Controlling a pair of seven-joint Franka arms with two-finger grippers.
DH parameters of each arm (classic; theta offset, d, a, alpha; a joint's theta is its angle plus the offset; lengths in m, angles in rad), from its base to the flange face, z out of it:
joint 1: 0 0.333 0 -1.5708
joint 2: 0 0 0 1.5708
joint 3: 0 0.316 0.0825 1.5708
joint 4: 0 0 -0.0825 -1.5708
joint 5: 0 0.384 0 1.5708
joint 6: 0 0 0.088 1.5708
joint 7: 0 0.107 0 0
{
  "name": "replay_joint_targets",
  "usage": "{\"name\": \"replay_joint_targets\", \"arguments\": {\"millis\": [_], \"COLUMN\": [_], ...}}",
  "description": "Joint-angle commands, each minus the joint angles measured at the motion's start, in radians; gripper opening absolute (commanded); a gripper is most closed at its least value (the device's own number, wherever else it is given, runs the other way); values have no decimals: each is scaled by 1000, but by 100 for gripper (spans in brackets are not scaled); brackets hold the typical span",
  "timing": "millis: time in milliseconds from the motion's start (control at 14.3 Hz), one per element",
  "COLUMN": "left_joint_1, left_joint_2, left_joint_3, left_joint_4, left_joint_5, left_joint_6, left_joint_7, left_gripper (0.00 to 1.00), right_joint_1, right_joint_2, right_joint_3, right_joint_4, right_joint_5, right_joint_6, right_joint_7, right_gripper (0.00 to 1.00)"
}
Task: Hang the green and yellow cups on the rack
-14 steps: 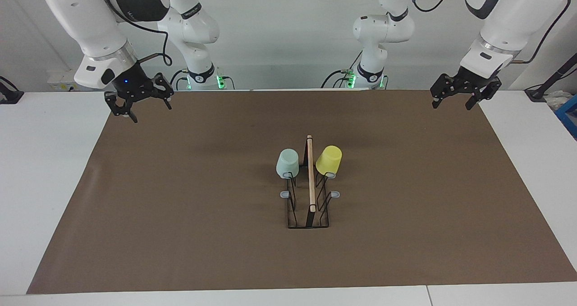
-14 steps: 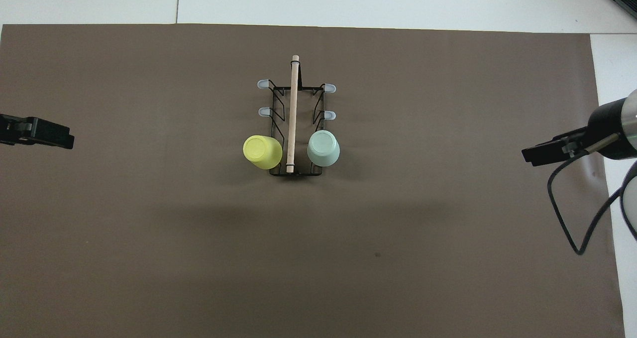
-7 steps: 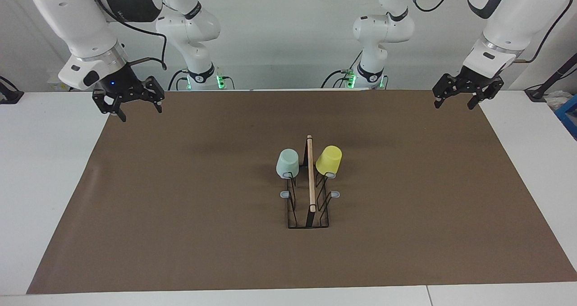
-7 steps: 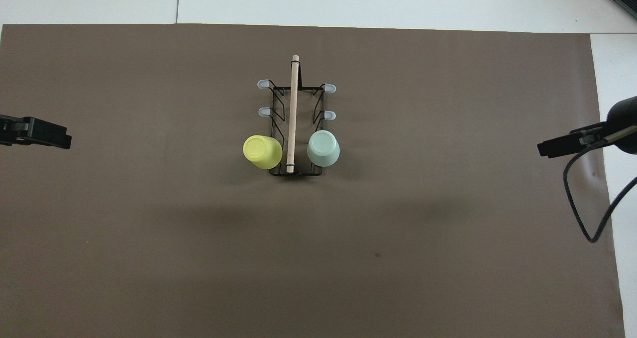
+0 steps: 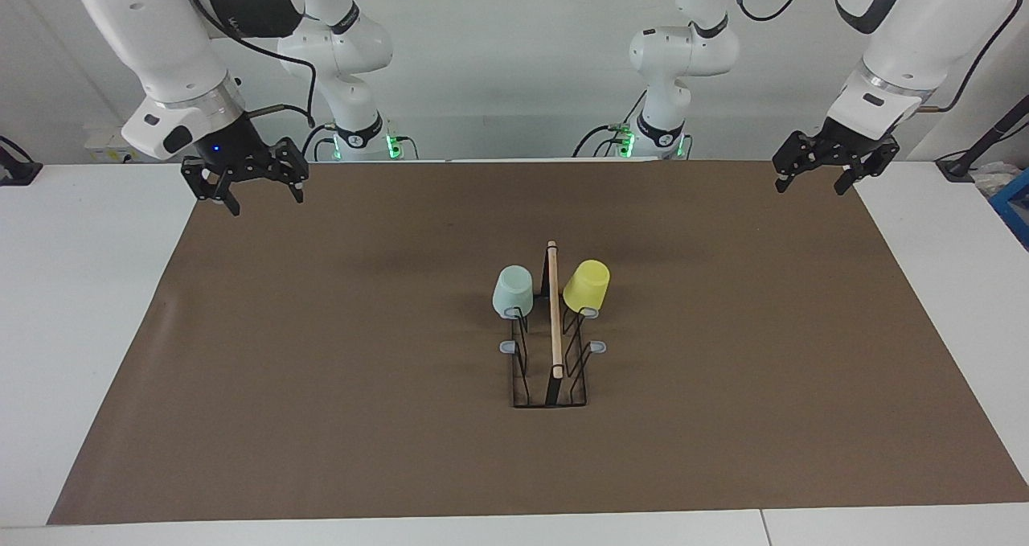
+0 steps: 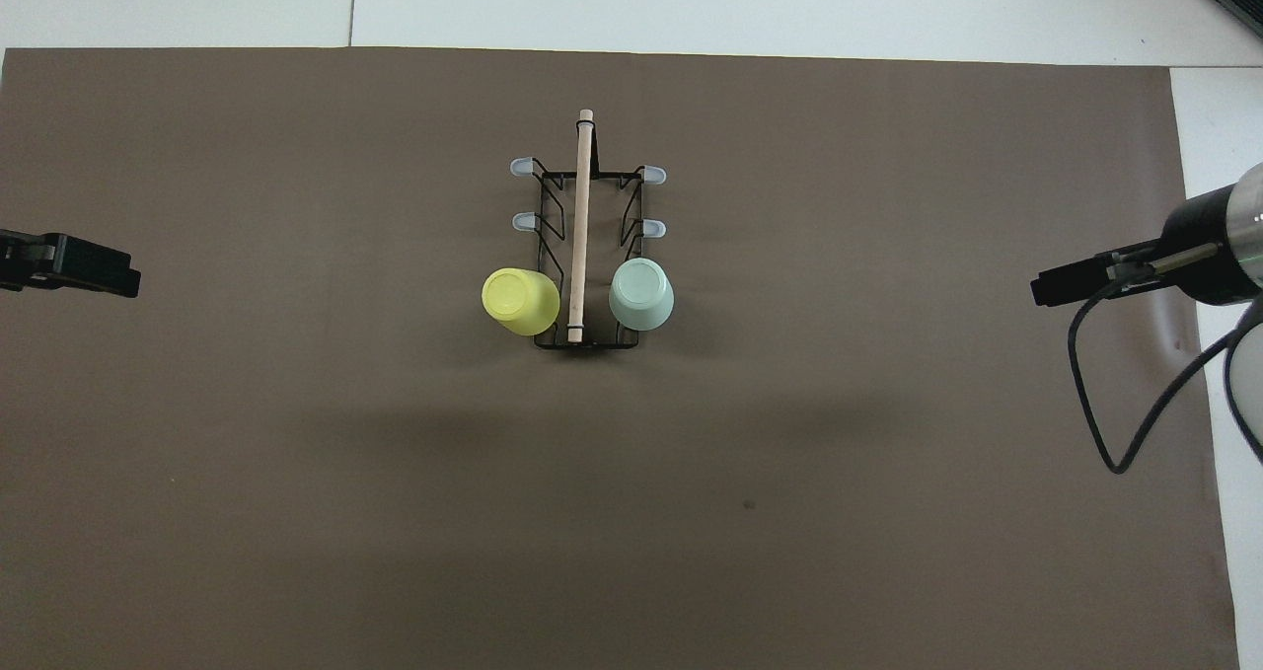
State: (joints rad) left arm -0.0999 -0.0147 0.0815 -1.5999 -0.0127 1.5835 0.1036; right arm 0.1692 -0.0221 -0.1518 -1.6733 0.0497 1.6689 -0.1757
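The black wire rack (image 5: 554,345) with a wooden rod along its top stands mid-mat; it also shows in the overhead view (image 6: 582,216). The mint green cup (image 5: 513,290) (image 6: 641,294) and the yellow cup (image 5: 586,285) (image 6: 518,301) hang upside down on the rack's two prongs nearest the robots, green toward the right arm's end, yellow toward the left arm's. My right gripper (image 5: 265,200) (image 6: 1041,290) is open and empty, raised over the mat's corner at its own end. My left gripper (image 5: 809,188) (image 6: 128,280) is open and empty over the mat's corner at the left arm's end.
A brown mat (image 5: 321,369) covers most of the white table (image 5: 80,289). The rack's four other grey-tipped prongs (image 6: 521,167) are bare. A black cable (image 6: 1095,404) loops down from the right arm. A blue object (image 5: 1014,204) sits at the table edge at the left arm's end.
My right gripper swung out toward its table edge, then came back over the mat's corner. My left gripper barely moved. Cups and rack have not moved.
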Motion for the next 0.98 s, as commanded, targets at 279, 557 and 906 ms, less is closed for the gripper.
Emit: {"name": "replay_joint_targets", "arguments": {"millis": [279,557,906], "left_joint_1": [15,14,15], "left_joint_2": [-16,-16,-16], "left_joint_3": [0,-2,-2], "left_joint_4": [-9,-14,-11], "left_joint_5": [-16,-16,-16], "left_joint_6": [-5,1,0], "left_joint_7": [-1,-1,-1], "left_gripper": [100,100,100], "right_joint_1": [-97,-97,-128], "right_joint_2": [25,25,25], "right_joint_3": [109,109,123], "right_joint_4": [35,35,35], "right_joint_5": [-16,-22,-25], "right_joint_6": [-28,-26,-24], "right_joint_7": [21,21,21], "right_gripper": [100,100,100]}}
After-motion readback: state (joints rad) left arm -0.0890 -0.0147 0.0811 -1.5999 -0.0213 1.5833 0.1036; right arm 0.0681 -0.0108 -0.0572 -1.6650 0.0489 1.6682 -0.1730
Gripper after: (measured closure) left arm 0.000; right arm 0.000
